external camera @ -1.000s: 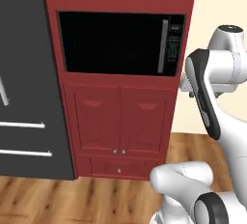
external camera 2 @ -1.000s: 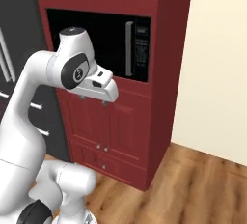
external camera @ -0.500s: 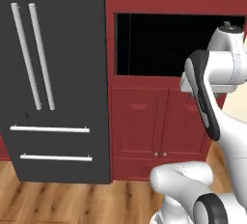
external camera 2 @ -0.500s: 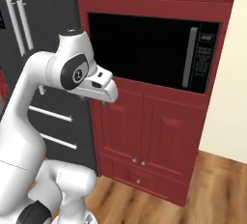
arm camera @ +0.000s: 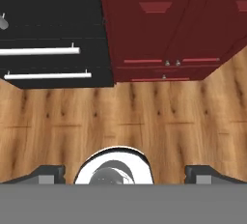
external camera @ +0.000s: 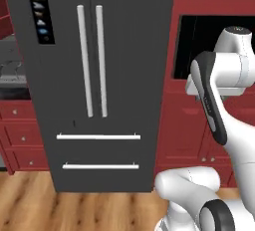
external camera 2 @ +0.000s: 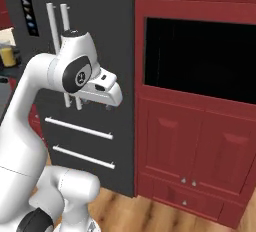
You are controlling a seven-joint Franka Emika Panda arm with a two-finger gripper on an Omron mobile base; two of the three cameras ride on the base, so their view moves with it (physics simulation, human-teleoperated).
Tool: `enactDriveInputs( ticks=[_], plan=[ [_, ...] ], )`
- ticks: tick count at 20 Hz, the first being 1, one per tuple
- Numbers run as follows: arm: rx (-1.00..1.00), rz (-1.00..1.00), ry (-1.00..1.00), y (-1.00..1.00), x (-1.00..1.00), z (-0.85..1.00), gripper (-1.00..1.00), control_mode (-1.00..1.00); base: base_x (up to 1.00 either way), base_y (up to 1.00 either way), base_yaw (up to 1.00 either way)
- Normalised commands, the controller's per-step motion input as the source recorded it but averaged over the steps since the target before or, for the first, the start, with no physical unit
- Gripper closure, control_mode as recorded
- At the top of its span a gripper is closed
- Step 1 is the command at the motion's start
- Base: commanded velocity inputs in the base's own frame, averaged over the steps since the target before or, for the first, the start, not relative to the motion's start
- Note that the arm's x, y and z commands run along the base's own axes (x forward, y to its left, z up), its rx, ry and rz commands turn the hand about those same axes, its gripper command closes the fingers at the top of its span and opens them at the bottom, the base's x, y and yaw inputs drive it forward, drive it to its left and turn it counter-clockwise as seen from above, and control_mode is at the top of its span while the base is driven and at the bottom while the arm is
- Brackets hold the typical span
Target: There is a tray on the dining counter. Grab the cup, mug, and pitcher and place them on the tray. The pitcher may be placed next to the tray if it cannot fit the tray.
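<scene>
Tall black double-door fridge (external camera: 92,80) with vertical silver handles and two drawer bars faces the base, also in right base view (external camera 2: 75,51). Dark red cabinet column (external camera 2: 195,146) stands just beside it on the right, with a black built-in microwave opening (external camera 2: 200,58). Light wood plank floor (arm camera: 144,117) below. White arm folded up in front of the cabinets, hand pointing down at the floor. Gripper (arm camera: 123,174) spread wide, dark fingertips (arm camera: 46,174) far apart at the hand view's bottom corners, holding nothing. Small yellow handleless cup (external camera 2: 7,56) sits far left beyond the fridge, on a surface partly cut off by the frame edge.
</scene>
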Motion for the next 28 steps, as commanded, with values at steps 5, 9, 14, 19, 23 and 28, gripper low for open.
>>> enactDriveInputs(
  ticks=[5, 9, 14, 19, 23, 28],
  plan=[
    [0.0, 0.0, 0.0, 0.0, 0.0, 0.0, -1.0, 1.0, 0.38, 1.0, -0.09],
    [0.0, 0.0, 0.0, 0.0, 0.0, 0.0, -1.0, 1.0, 0.34, 0.96, -0.09],
    [0.0, 0.0, 0.0, 0.0, 0.0, 0.0, -1.0, 1.0, 0.34, 0.83, -0.08],
    [0.0, 0.0, 0.0, 0.0, 0.0, 0.0, -1.0, 1.0, 0.3, 0.81, -0.08],
    [0.0, 0.0, 0.0, 0.0, 0.0, 0.0, -1.0, 1.0, 0.29, 0.72, -0.05],
    [0.0, 0.0, 0.0, 0.0, 0.0, 0.0, -1.0, 1.0, 0.31, 0.71, -0.06]
  ],
)
